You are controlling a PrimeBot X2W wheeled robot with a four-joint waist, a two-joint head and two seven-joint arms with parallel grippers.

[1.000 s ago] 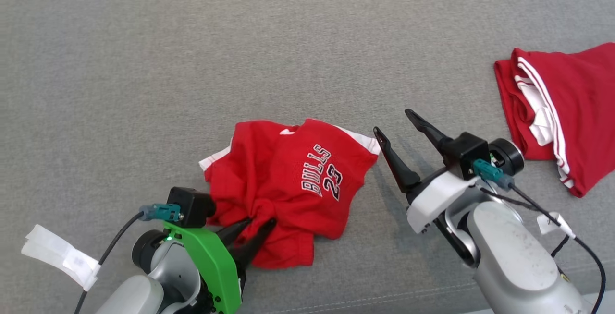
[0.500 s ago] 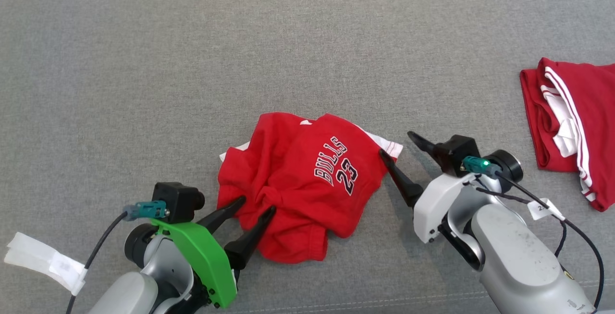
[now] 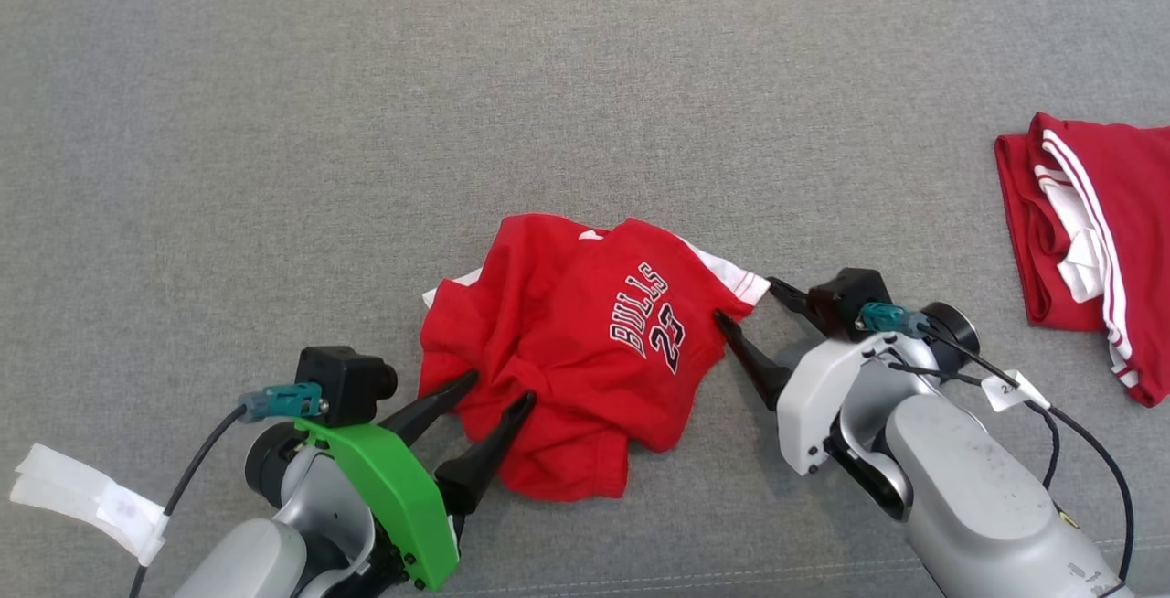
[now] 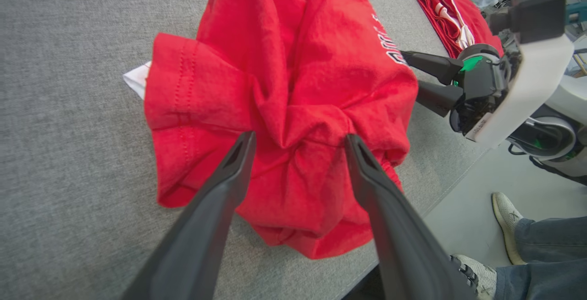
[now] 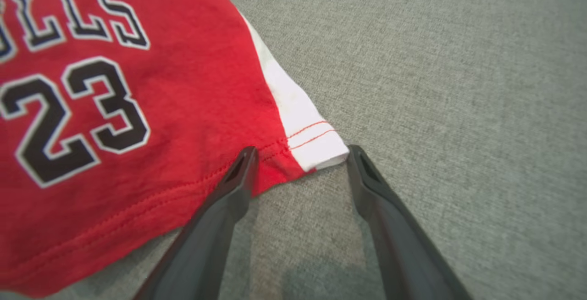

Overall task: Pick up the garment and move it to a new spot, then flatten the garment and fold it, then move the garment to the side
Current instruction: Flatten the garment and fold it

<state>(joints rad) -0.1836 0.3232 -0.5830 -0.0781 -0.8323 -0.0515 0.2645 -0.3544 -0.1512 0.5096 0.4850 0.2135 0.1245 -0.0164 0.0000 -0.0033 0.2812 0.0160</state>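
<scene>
Now that your left gripper has let go and stands wide over the crumpled red garment at centre front, the move looks done. Your right gripper, also wide, straddles its white-trimmed corner. The front edge is close; bare grey surface lies beyond and left.

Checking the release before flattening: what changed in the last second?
The left gripper let go of the red Bulls garment and opened astride its bunch. The right gripper, open throughout, closed in on the white-trimmed corner. The folded red garment stayed put.
</scene>
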